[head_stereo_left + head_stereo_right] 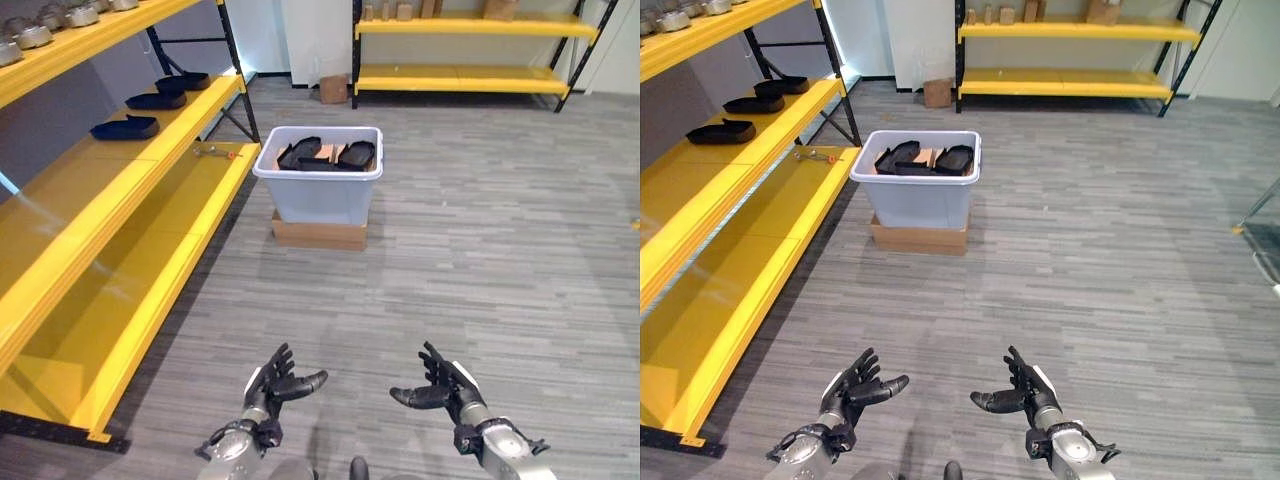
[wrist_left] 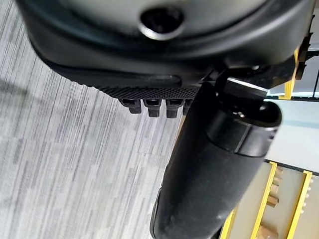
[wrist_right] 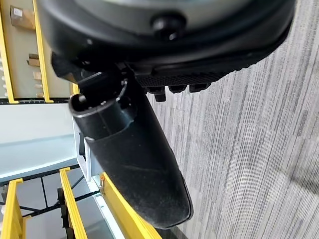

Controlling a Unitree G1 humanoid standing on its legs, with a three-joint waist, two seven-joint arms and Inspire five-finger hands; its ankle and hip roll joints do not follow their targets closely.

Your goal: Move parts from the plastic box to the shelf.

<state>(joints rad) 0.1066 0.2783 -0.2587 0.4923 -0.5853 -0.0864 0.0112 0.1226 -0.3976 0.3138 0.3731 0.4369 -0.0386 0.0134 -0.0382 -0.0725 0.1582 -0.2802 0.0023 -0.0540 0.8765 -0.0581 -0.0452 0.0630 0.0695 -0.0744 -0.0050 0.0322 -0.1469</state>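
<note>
Left hand point(image 1: 272, 383) and right hand point(image 1: 440, 388) both open, empty, above floor. Plastic box point(image 1: 318, 190) with black parts point(image 1: 300, 153) on cardboard point(image 1: 319, 234), beside yellow shelf point(image 1: 150, 180).

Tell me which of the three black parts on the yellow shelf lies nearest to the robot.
The black part that lies alone, closest along the middle shelf. The other two lie farther back, toward the upright post.

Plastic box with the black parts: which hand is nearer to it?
Left, slightly. The left hand is almost straight below the plastic box; the right hand sits further off to its right. Both empty.
</note>
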